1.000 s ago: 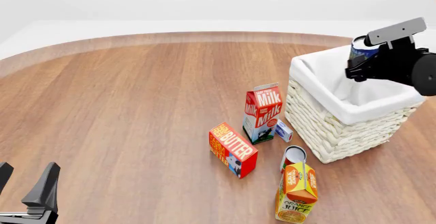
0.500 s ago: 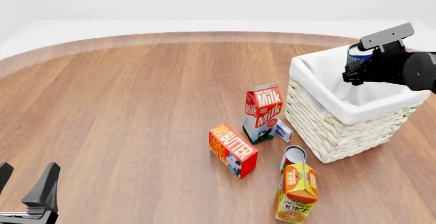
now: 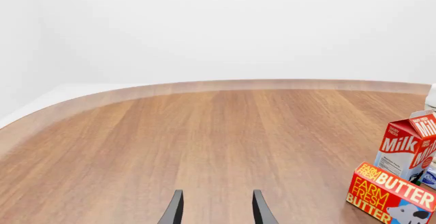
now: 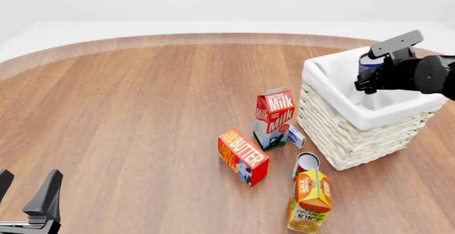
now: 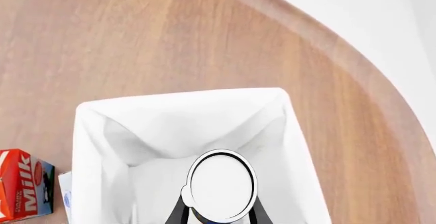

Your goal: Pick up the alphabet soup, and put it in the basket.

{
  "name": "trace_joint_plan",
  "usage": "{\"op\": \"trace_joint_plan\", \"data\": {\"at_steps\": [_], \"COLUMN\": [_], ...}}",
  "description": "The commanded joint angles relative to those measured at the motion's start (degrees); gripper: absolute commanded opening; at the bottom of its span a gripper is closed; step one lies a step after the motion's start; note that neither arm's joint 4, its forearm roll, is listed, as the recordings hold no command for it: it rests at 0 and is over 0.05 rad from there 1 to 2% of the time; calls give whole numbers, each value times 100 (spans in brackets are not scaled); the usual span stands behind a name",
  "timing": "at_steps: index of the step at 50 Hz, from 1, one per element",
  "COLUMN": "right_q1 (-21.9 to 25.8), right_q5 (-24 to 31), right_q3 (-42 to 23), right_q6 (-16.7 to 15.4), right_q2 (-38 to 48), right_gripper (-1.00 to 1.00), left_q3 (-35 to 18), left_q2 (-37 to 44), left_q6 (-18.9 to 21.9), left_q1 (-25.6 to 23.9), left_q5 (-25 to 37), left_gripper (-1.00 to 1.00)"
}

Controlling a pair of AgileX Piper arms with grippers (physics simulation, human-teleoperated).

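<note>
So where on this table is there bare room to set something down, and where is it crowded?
Bare wood spans the table's left and centre, from the left gripper to the butter box. Crowded on the right: milk carton, red-labelled can and juice carton cluster beside the basket, over which the right gripper holds the alphabet soup.

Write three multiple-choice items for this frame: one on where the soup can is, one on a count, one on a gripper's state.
1. Where is the alphabet soup?
A. standing on the table beside the milk
B. held over the open basket
C. lying by the butter

2. How many cartons marked Milk, Butter or Juice stand on the table?
A. one
B. three
C. five

3. How is the left gripper?
A. shut on a can
B. shut on nothing
C. open, holding nothing

Key: 1 B, the right gripper has the can between its fingers above the lining; 2 B, milk, butter and orange juice; 3 C, its fingers stand apart over bare wood.
</note>
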Motion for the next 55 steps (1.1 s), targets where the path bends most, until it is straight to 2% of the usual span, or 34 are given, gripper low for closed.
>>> {"op": "trace_joint_plan", "data": {"at_steps": [1, 23, 55], "right_q1": [23, 122, -62], "right_q5": [21, 104, 84], "right_q3": [-91, -146, -376], "right_q6": [81, -13, -172], "right_q2": [86, 398, 928], "right_gripper": [-100, -100, -100], "left_q3": [0, 0, 0], "left_q2": [0, 0, 0], "left_q6": [0, 0, 0], "left_q1": [0, 0, 0], "left_q5": [0, 0, 0], "left_gripper": [100, 100, 100]}}
